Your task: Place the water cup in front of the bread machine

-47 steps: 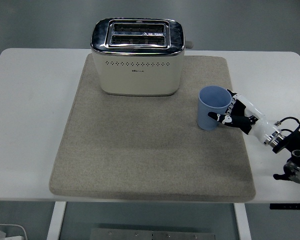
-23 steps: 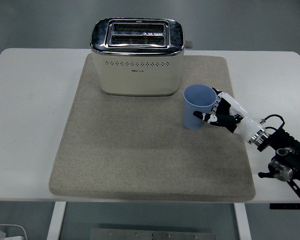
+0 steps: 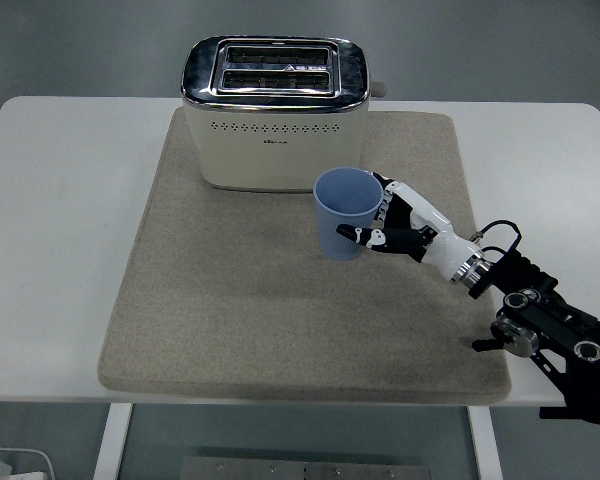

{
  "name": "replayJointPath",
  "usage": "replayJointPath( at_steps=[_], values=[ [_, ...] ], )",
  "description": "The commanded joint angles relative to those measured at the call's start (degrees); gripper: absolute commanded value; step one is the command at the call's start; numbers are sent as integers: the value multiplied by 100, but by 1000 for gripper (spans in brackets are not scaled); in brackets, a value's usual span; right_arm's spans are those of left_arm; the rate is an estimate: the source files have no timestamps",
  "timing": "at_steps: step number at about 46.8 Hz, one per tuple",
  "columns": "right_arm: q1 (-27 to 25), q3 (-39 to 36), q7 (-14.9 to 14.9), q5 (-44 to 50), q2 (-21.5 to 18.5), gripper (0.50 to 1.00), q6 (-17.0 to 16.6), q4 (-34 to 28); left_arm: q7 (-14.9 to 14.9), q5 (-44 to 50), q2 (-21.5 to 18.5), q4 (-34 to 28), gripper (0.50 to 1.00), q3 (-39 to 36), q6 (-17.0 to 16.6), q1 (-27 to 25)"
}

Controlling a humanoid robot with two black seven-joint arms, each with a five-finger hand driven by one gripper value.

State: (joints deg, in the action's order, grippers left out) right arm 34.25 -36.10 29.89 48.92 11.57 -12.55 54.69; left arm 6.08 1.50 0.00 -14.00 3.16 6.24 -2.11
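A light blue water cup (image 3: pixel 344 212) stands upright over the grey mat (image 3: pixel 230 310), just in front of the right part of the cream toaster (image 3: pixel 276 112). My right hand (image 3: pixel 392 224) comes in from the lower right and its fingers are curled around the cup's right side, gripping it. I cannot tell whether the cup's base touches the mat. The left arm is out of view.
The mat covers the middle of the white table (image 3: pixel 60 200). The toaster stands at the mat's far edge. The right arm's black wrist and forearm (image 3: pixel 540 325) lie over the mat's near right corner.
My right hand has carried the cup leftward across the mat, from the mat's right edge to a spot in front of the toaster's right part.
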Motion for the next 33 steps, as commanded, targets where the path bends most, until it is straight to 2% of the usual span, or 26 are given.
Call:
replayJointPath(
  at_steps=[1, 27, 33],
  values=[
    [73, 24, -1, 29, -76, 662, 33, -3, -2, 0, 0, 3, 1000, 0, 0, 0],
    [574, 568, -133, 91, -629, 668, 332, -46, -2, 0, 0, 3, 1000, 9, 0, 0],
    [688, 718, -133, 91, -656, 670, 420, -82, -2, 0, 0, 3, 1000, 9, 0, 0]
  ],
)
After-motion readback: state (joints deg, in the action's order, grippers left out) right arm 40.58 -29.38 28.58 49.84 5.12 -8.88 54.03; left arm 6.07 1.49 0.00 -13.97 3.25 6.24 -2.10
